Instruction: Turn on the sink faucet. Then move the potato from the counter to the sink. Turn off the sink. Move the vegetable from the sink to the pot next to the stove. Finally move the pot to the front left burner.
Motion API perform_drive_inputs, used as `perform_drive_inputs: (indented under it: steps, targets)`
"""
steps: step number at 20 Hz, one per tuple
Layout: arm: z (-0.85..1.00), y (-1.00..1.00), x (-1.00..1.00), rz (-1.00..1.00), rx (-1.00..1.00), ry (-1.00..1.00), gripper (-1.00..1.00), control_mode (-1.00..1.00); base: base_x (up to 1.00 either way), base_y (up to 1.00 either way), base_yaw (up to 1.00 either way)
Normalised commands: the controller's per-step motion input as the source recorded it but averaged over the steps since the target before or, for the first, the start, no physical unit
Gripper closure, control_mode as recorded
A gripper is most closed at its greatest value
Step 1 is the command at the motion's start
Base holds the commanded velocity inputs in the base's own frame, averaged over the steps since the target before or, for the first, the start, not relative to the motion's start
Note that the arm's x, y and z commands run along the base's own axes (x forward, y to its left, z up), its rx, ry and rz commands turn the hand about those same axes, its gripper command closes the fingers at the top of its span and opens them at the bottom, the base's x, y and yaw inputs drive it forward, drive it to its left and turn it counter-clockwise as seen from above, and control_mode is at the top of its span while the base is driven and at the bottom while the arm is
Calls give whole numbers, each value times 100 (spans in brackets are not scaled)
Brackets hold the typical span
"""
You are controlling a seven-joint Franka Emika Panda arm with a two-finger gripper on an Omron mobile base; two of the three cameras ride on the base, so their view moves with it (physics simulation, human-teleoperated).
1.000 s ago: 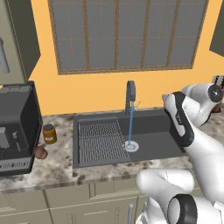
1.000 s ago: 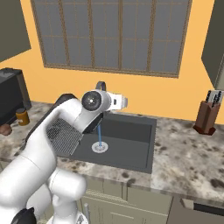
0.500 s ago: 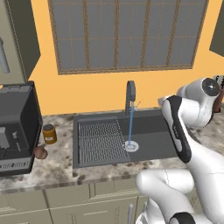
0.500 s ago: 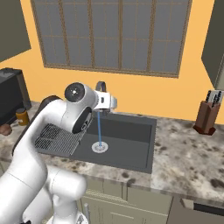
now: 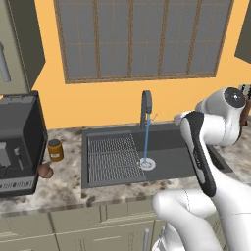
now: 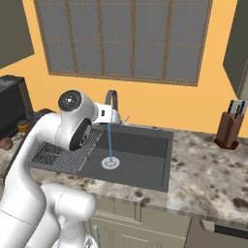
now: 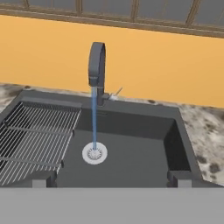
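My pincer [image 7: 111, 177] hangs with its two tips spread wide apart and nothing between them, looking down into the sink [image 7: 131, 148]. Just past the tips lies the dark basin floor with its round white drain [image 7: 94, 153], and a thin stream of water [image 7: 93, 118] falls straight onto it. To one side of the basin sits the ribbed drying rack [image 7: 35, 135]. Beyond the drain rises the dark faucet [image 7: 97, 65], its small lever [image 7: 116, 93] angled out at its base, with the orange wall [image 7: 166, 61] and the window [image 5: 142, 37] behind.

The potato [image 5: 45, 170] lies on the speckled counter [image 5: 63, 181] well to the left of the sink, just beside the black coffee machine [image 5: 17, 142] and near an orange jar [image 5: 55, 150] with a dark lid. It is well apart from my pincer, with the rack and the sink rim between us. Far off on the right counter stands a knife block [image 6: 228, 128].

Against half a second ago, my arm has drawn back from the faucet and my wrist has turned; the water runs as before and the potato has not moved.
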Motion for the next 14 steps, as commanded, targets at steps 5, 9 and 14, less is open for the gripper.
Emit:
perform_drive_inputs:
  steps: [5, 9, 14]
  targets:
    - [0, 33, -31, 0, 0, 14, -100, -100, 0, 0, 0]
    - [0, 41, -25, 0, 0, 14, -100, -100, 0, 0, 0]
    - [-1, 42, -15, 0, 0, 12, -100, -100, 0, 0, 0]
